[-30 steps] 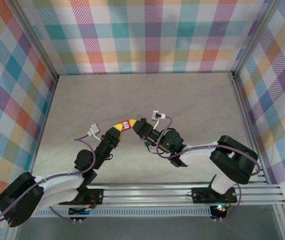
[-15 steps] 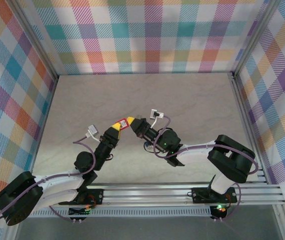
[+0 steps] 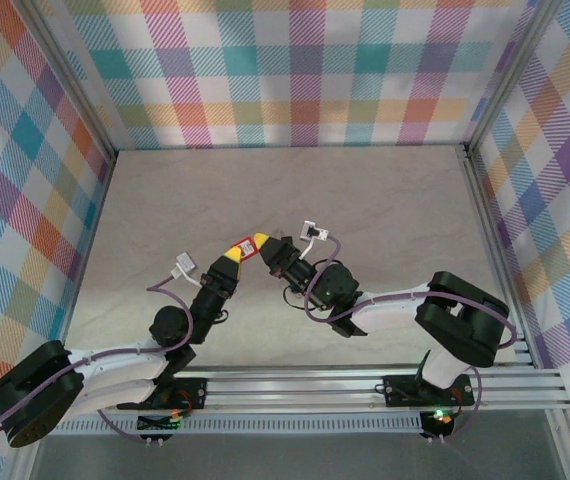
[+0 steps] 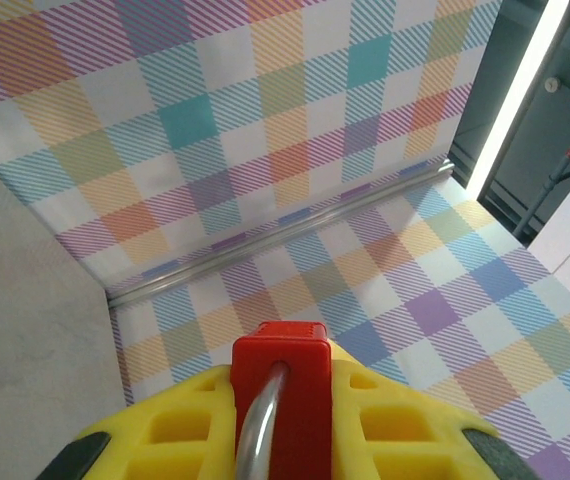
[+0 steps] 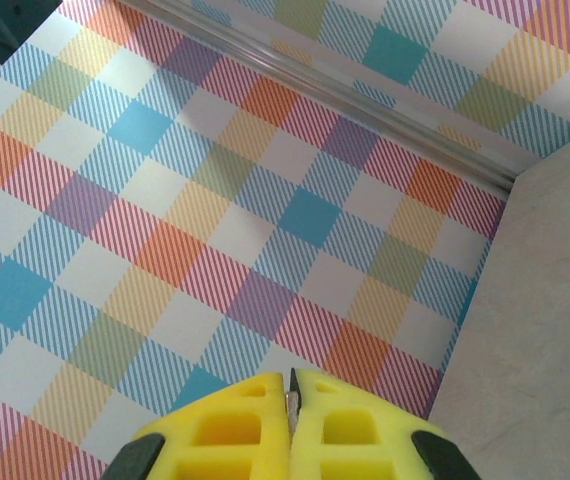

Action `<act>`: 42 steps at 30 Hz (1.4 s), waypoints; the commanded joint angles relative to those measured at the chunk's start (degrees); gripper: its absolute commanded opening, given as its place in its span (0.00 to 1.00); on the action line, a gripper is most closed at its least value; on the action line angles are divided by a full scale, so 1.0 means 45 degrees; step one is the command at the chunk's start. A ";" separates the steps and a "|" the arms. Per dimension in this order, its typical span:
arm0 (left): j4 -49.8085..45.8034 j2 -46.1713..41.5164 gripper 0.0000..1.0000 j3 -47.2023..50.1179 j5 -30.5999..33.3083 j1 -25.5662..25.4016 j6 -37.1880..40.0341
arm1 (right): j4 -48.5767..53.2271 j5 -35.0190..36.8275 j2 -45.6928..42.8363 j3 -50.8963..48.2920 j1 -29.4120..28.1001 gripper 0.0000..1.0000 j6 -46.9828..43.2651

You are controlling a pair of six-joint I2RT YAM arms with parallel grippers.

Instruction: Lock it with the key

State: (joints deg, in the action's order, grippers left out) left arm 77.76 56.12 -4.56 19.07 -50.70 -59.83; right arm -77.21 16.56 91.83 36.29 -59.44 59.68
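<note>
- Left hand (image 3: 232,261) is closed narrow on the red padlock (image 4: 283,362). In the left wrist view the yellow pads (image 4: 190,425) clamp the body from both sides, and the silver shackle (image 4: 258,432) runs back toward the camera.
- Right hand (image 3: 275,251) is pinched fully shut on the key (image 5: 289,397). Only a thin metal sliver pokes out between the fingertips.
- From above, both hands meet nose to nose over the middle of the bench (image 3: 395,200), with the padlock's free end facing the right hand, just beside it.
- In the right wrist view the key tip has the plaid wall (image 5: 295,220) behind it, so I judge it isn't seated in the lock yet. The top view is too small to confirm.
- Step in hand, as I read it: lining the key up with the keyhole, before insertion.
- Next move needs fine alignment of blade to slot in angle and roll, then a straight push along the padlock's axis, then a twist.
- Very little key is exposed, so slip in the pinch is a risk; the left hand has to hold steady.
</note>
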 commanded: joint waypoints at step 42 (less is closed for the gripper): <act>-1.5654 -0.5397 0.00 -0.2444 -0.4745 0.2926 0.2686 | 0.4419 -0.1867 -0.7177 -0.4209 0.3844 0.00 -0.2518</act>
State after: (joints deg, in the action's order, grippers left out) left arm 21.23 32.08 -12.86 4.75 -40.18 -51.07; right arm -68.49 15.90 64.79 17.21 -42.63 50.72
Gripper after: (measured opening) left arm 0.192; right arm 0.043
